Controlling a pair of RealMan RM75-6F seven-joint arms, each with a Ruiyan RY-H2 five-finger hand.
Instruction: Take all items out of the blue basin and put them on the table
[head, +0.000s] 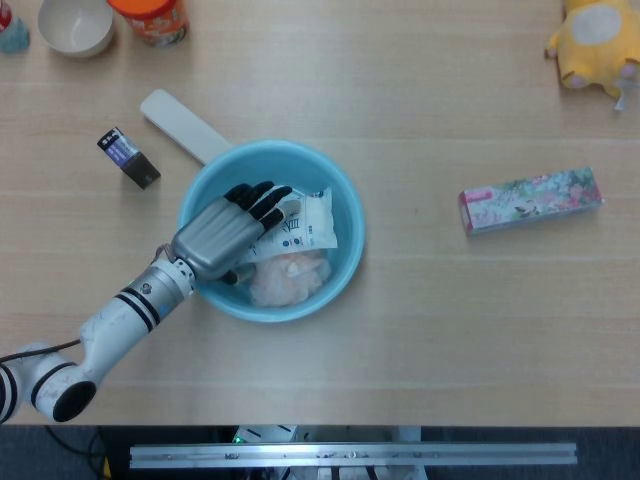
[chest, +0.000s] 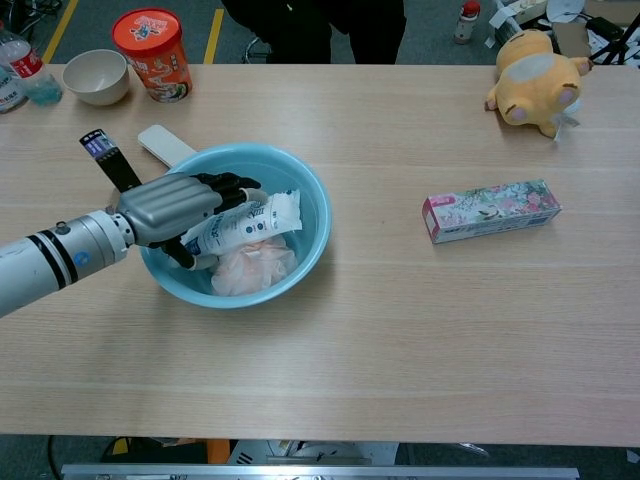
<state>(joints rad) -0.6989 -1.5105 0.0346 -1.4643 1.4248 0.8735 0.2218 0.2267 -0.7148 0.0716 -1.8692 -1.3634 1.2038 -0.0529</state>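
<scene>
Gripping the white packet (chest: 250, 222) inside the blue basin (chest: 310, 190), the left robot hand (chest: 175, 212) closes across its long axis.

You can see blue print on the white packet (chest: 250, 222) that the left hand (chest: 172, 212) holds in the blue basin (chest: 310, 205), including what look like Chinese characters and blue dots, but you cannot read any of it. The orange-lidded cup (chest: 151, 40) carries printed artwork too blurred to make out. The floral box (chest: 490, 210) shows only a flower pattern, with no lettering you can read. The small black pack (head: 128, 158) has a pale label, illegible.
</scene>
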